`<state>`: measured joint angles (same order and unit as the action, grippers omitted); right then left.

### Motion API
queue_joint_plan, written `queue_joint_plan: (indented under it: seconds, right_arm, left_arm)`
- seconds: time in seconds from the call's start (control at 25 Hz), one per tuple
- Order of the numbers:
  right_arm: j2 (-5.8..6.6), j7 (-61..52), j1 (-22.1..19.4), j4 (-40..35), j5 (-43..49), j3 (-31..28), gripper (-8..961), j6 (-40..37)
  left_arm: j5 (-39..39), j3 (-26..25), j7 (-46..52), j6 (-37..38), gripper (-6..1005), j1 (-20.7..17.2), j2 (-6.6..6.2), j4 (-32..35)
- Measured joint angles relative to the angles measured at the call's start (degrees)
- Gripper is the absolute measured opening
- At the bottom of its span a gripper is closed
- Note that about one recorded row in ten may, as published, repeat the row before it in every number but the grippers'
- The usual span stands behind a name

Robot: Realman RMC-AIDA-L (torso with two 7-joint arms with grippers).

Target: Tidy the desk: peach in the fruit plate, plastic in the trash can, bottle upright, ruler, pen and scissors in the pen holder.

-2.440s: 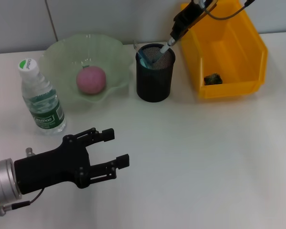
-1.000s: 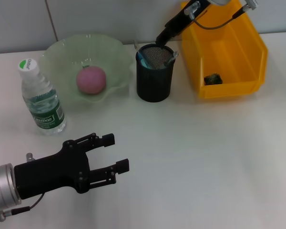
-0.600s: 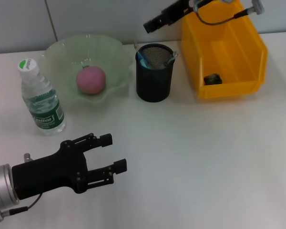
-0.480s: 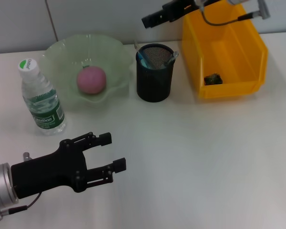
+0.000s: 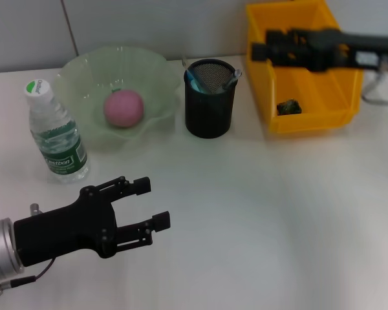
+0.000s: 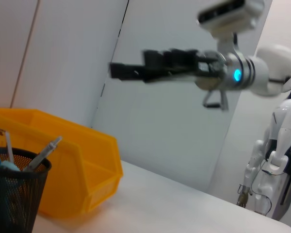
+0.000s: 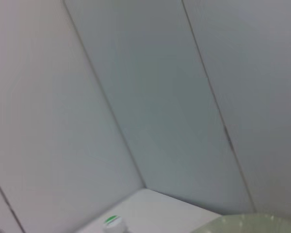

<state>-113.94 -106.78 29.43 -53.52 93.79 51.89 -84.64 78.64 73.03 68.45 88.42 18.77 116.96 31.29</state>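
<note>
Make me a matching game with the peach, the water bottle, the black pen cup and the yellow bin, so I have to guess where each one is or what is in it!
Things:
1. peach
2. water bottle
3. black pen cup
4. yellow bin

Places or states:
A. holds a small dark crumpled scrap
B. stands upright on the table, white cap on top
C. lies in the pale green plate
D. has pens sticking out of the top

Pairs: 1-C, 2-B, 3-D, 4-A
</note>
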Motion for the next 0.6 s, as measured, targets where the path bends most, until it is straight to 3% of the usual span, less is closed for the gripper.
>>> queue_joint_plan:
  seconds: [0.12,0.24,0.6]
  right_arm:
    - [0.3,8.7,-1.7,11.1,-0.5,-7.3,755,-10.0]
    - [0.56,13.1,-3.3,16.8,-0.5,-8.7,755,-13.9]
    - [-0.1,23.0,-5.8,23.1,6.7,-7.8,754,-15.3]
  left_arm:
    - [0.0,0.0,0.7,0.1,801,0.3,-0.27,0.0]
    - [0.0,0.0,2.4,0.0,801,1.2,-0.65,0.2]
    - [0.3,0.0,3.7,-0.6,802,3.0,-1.44,0.1]
